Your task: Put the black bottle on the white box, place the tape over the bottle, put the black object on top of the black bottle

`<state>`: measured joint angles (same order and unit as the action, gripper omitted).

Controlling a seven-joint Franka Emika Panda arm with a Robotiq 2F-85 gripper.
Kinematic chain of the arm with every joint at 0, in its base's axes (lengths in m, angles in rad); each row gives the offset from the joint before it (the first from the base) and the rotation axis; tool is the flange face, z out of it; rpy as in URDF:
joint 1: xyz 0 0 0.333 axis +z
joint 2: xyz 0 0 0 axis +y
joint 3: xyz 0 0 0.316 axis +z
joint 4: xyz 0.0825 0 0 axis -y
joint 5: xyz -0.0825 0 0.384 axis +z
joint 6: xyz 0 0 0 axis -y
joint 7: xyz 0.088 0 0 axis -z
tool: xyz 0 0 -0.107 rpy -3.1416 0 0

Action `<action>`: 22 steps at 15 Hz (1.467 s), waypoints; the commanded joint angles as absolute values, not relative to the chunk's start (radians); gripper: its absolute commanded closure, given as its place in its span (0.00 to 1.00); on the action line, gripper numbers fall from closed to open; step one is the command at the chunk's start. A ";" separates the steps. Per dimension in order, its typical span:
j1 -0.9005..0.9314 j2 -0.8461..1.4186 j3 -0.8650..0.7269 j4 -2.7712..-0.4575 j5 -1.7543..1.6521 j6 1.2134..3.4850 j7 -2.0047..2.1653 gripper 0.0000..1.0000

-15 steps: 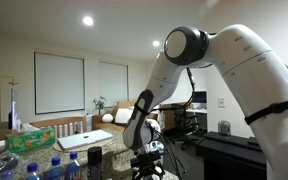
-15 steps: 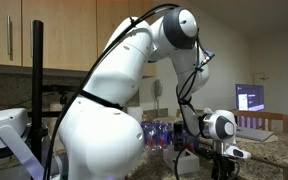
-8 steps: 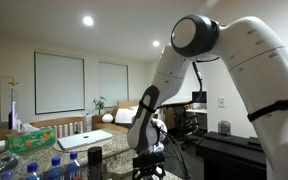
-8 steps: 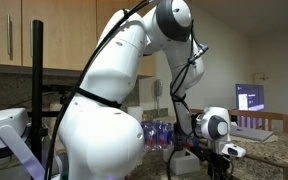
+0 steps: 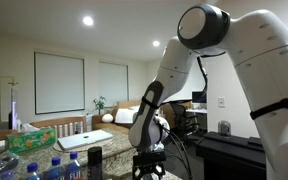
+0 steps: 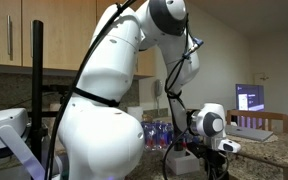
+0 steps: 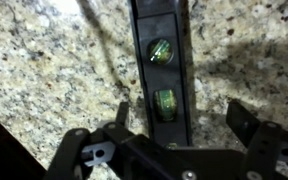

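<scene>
The speckled granite counter (image 7: pixel 44 70) fills the wrist view. In an exterior view a living room lies behind, with two ceiling lights (image 5: pixel 87 20) and two covered windows (image 5: pixel 59 83). In an exterior view wooden cabinets (image 6: pixel 74 35) and a lit monitor (image 6: pixel 251 97) show. Bare granite lies open on either side of one black level (image 7: pixel 164 60) with two green vials. The pincer (image 7: pixel 179 115) hangs wide open above the level, its two fingers (image 7: pixel 119 112) astride it, gripping nothing. One black bottle (image 5: pixel 94 157) stands upright on the counter, near clear blue-capped bottles (image 5: pixel 44 168) too crowded to count, and apart from the pincer.
</scene>
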<state>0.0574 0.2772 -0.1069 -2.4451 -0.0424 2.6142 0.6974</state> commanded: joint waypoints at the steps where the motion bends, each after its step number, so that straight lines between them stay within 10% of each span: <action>1: 0.053 0.254 -0.100 -2.472 -0.005 2.627 0.670 0.00; 18: 0.036 0.302 -0.098 -2.437 0.088 2.610 0.648 0.00; 19: 0.039 0.305 -0.101 -2.435 0.080 2.614 0.652 0.25; 22: 0.039 0.308 -0.101 -2.430 0.079 2.627 0.647 0.40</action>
